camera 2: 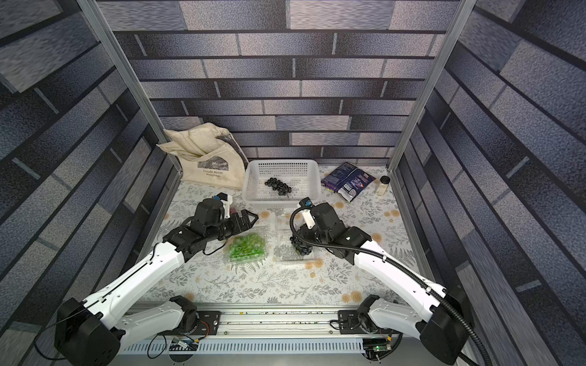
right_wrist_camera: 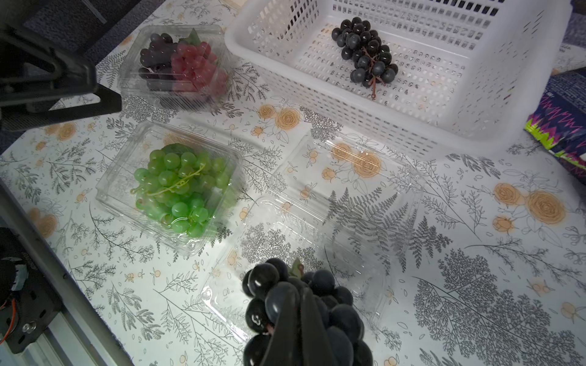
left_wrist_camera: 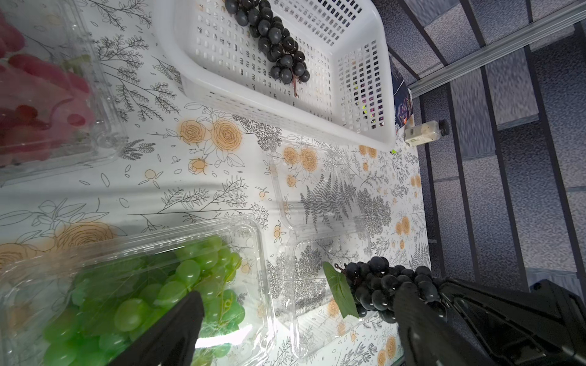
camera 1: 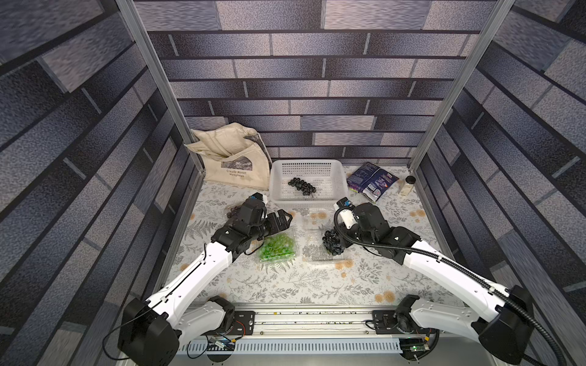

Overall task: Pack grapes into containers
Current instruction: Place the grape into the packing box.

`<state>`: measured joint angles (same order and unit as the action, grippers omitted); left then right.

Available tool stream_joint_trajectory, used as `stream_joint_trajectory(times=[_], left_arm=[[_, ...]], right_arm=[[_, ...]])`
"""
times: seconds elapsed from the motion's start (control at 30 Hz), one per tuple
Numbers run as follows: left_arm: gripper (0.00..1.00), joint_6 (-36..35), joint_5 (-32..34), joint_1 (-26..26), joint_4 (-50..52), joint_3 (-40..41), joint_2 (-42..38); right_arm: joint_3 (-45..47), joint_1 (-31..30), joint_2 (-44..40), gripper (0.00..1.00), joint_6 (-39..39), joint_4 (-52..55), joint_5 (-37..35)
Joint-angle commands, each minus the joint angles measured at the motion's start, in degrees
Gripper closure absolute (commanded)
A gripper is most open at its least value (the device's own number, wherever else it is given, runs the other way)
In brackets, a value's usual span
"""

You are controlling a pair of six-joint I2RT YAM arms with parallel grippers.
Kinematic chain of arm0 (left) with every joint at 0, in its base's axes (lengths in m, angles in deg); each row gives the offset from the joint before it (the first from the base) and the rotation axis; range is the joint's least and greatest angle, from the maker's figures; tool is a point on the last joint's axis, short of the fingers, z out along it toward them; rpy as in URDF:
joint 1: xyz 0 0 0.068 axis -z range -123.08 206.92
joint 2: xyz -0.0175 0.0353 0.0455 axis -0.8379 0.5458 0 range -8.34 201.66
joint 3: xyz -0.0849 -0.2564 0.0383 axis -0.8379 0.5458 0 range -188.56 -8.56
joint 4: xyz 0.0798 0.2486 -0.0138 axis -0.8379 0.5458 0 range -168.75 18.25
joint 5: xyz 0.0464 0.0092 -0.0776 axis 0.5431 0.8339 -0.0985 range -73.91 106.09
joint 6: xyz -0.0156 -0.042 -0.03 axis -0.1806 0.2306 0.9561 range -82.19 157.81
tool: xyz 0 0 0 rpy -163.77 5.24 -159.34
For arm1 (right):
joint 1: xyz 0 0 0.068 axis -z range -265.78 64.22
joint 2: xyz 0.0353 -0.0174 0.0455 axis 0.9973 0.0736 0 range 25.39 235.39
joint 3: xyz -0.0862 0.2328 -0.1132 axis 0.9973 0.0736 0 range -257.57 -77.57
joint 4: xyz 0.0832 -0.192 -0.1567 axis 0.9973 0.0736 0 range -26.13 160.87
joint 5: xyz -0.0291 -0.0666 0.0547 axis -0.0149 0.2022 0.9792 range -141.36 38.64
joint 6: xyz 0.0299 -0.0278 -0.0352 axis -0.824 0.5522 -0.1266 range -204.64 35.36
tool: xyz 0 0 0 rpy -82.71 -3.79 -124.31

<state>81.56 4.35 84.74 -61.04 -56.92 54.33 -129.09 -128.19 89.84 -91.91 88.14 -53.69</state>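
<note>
**Dark bunch held over the open container**

From my station I see the right fingers (right_wrist_camera: 295, 320) clenched on a dark bunch (right_wrist_camera: 320, 282), which has a green leaf beside its stem. The bunch hangs over the base of the open container (right_wrist_camera: 279, 240). That container's lid lies flat on the desk (camera 1: 285, 285), on the side toward the white basket (right_wrist_camera: 412, 111). I cannot tell whether the lowest grapes touch the base.

The left fingers (camera 1: 283, 218) are spread wide with nothing between them. In both top views they hover above the desk, near the basket-side edge of the closed container (right_wrist_camera: 114, 177). That container sits just beside the open one, its lid down over a heap of green grapes (right_wrist_camera: 177, 190).

A third container (right_wrist_camera: 133, 82), lid also down, holds red and dark grapes (right_wrist_camera: 193, 63). It sits beyond the green one and is mostly hidden under my left arm in both top views.

A loose dark bunch (right_wrist_camera: 364, 54) lies on the floor of the white basket.

At the back of the desk there is a cloth tote bag (camera 1: 234, 164) on one side of the basket. A purple snack packet (camera 1: 371, 182) and a small bottle (camera 1: 409, 185) are on the other.
</note>
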Motion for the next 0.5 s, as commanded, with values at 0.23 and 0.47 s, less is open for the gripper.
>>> stream_joint_trajectory(times=[0.23,0.47], left_arm=[[0.04,0.39,1.09,0.5,-0.73,0.68,0.5],[0.04,0.38,0.85,0.52,-1.25,1.42,0.78]], right_arm=[[1.48,-0.48,-0.81,1.0,-0.51,0.4,-3.31],[2.57,-0.48,1.95,1.0,-0.85,-1.31,-3.5]])
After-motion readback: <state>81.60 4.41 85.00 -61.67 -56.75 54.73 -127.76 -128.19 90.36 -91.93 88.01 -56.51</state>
